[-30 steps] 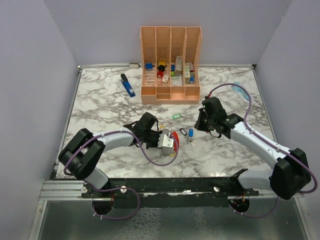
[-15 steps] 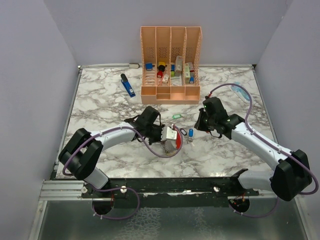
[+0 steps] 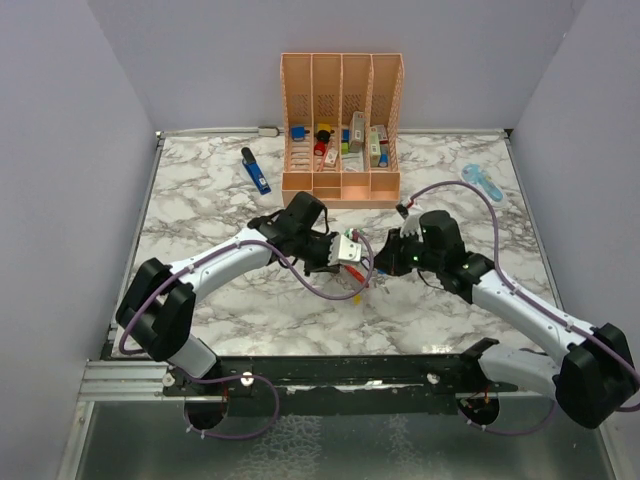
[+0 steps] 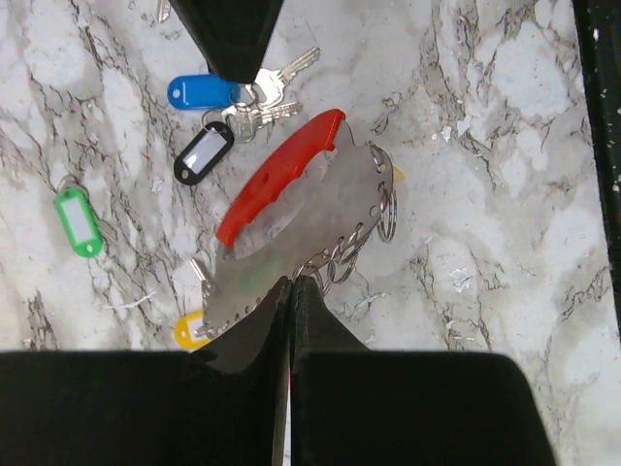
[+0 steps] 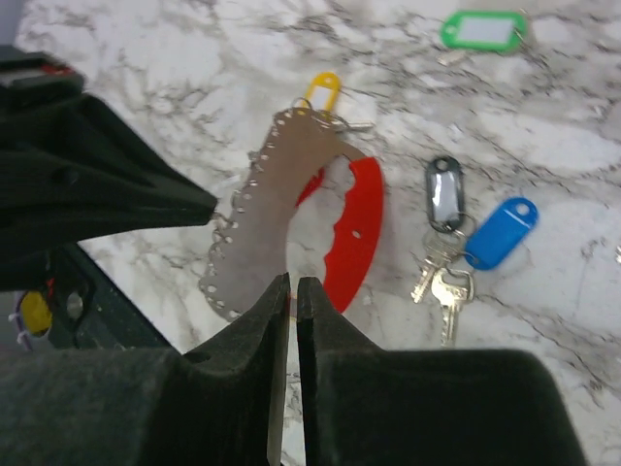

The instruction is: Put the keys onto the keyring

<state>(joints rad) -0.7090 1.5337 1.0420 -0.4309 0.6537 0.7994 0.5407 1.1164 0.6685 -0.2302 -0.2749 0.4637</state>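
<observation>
Top external: organizer (image 3: pixel 342 190) behind keyring (image 3: pixel 350 250)

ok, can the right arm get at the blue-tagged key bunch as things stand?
Probably yes: the key bunch lies on bare table beside the right gripper, clear of the keyring the left gripper holds, though it must open first.

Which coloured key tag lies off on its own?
The green tag. It lies alone, apart from the rest; the blue tag and black tag are bunched together, and the yellow tag sits by the keyring's end.
</observation>
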